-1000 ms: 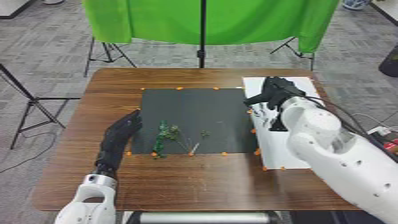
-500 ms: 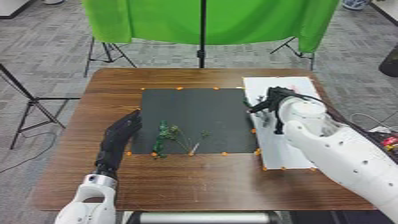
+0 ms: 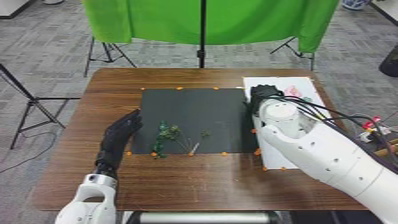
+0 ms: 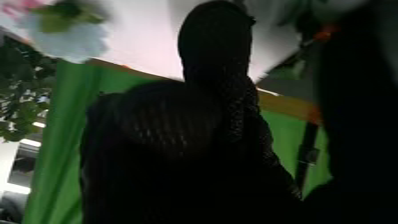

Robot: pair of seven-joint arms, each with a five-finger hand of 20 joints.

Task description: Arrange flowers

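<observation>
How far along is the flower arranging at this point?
Partway, it seems. A pink flower shows over the white board, probably already placed. The right hand is at that board's left edge; whether it holds a stem I cannot tell. Likely left to do: the green sprigs, lying loose on the dark mat. The left hand, empty, is at the mat's left side.

Head view: the right arm (image 3: 315,152), cut off by the picture's edge, hides part of the white board (image 3: 289,81); details of the green sprigs (image 3: 162,135) are too small to tell. Right wrist view: pale blue flower (image 4: 67,42), blurred; pink flower (image 4: 28,4), cut off.
</observation>
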